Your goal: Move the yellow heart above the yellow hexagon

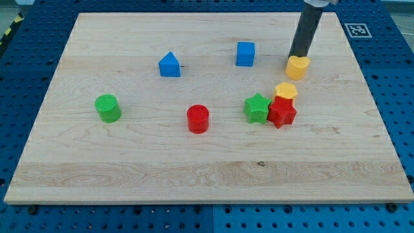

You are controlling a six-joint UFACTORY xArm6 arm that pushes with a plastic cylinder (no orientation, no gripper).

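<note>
The yellow heart (297,66) lies at the view's upper right on the wooden board. The yellow hexagon (285,90) lies just below it and slightly left, a small gap apart, touching the top of the red star (282,112). My tip (295,57) is at the end of the dark rod, right at the heart's top-left edge, touching it or nearly so.
A green star (257,108) sits left of the red star, touching it. A blue cube (245,54) lies left of the rod. A blue house-shaped block (169,65), a red cylinder (198,119) and a green cylinder (108,107) lie further left. The board's right edge (381,110) is near.
</note>
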